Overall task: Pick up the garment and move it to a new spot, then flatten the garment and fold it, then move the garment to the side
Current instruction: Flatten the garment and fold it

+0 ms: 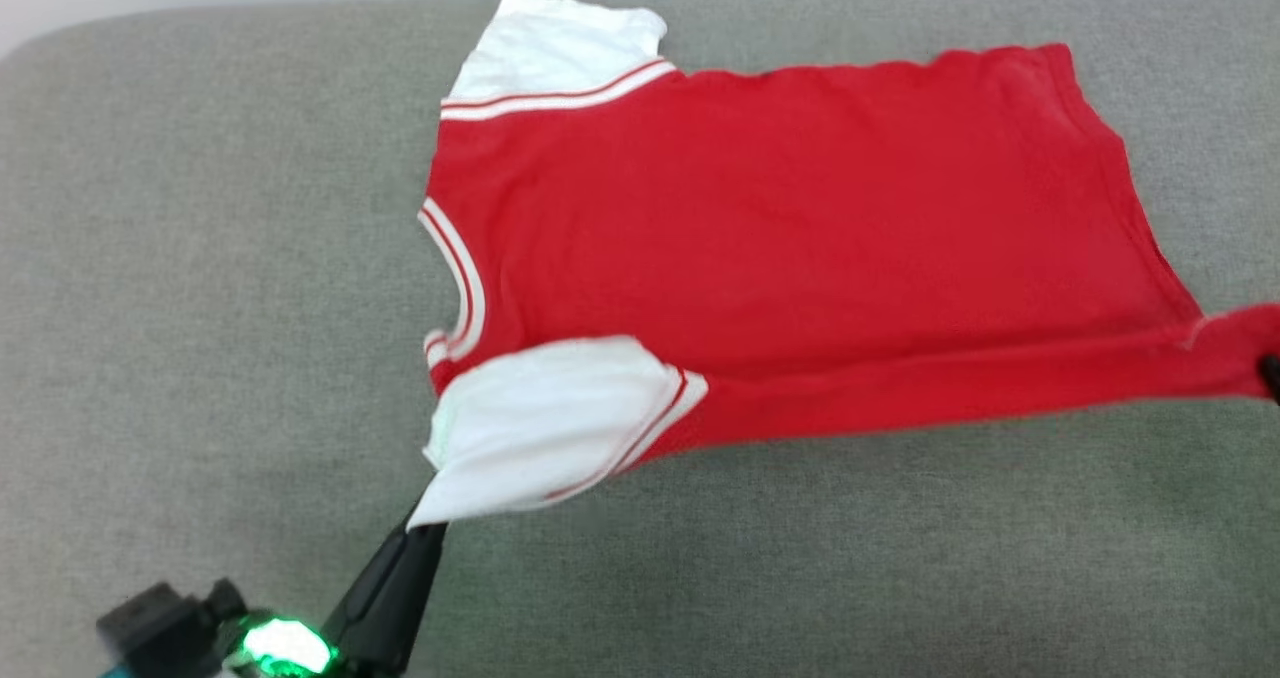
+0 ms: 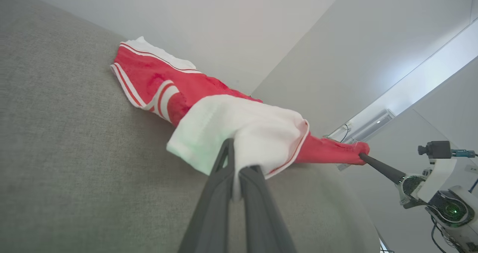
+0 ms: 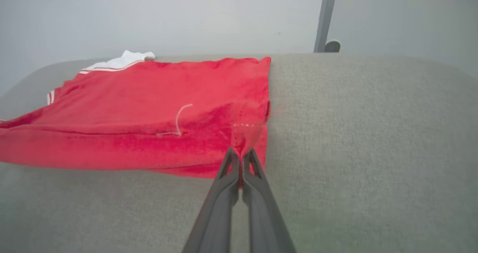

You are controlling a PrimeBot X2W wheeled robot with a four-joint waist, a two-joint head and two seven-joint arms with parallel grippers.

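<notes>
While the garment (image 1: 800, 238) lies spread on the cushion (image 1: 200, 308), my left gripper (image 1: 428, 523) pinches its white sleeve (image 1: 540, 428) at seven o'clock; my right gripper (image 3: 241, 158) clamps the hem corner (image 3: 250, 130), I think at three o'clock.

Support: grey woven-fabric padded top (image 1: 200, 258), wide, with rounded far corners.
Far rim: curved down against a pale wall (image 3: 186, 18).
Lying on it: garment (image 1: 800, 228), a red jersey with its plain red side up, spread crosswise, neck to the left and hem to the right.
Contact: far half flat on the fabric; near side edge raised off it, with shadow beneath.
Far sleeve (image 1: 560, 48): white with red-white striped trim, flat by the far rim.
Near sleeve (image 1: 540, 428): white, lifted clear of the fabric.
Neckline trim (image 1: 455, 278): striped, at the left end.
Wrinkles: light ripples along the far edge.
Bare fabric: showing left, right and near of the jersey.
</notes>
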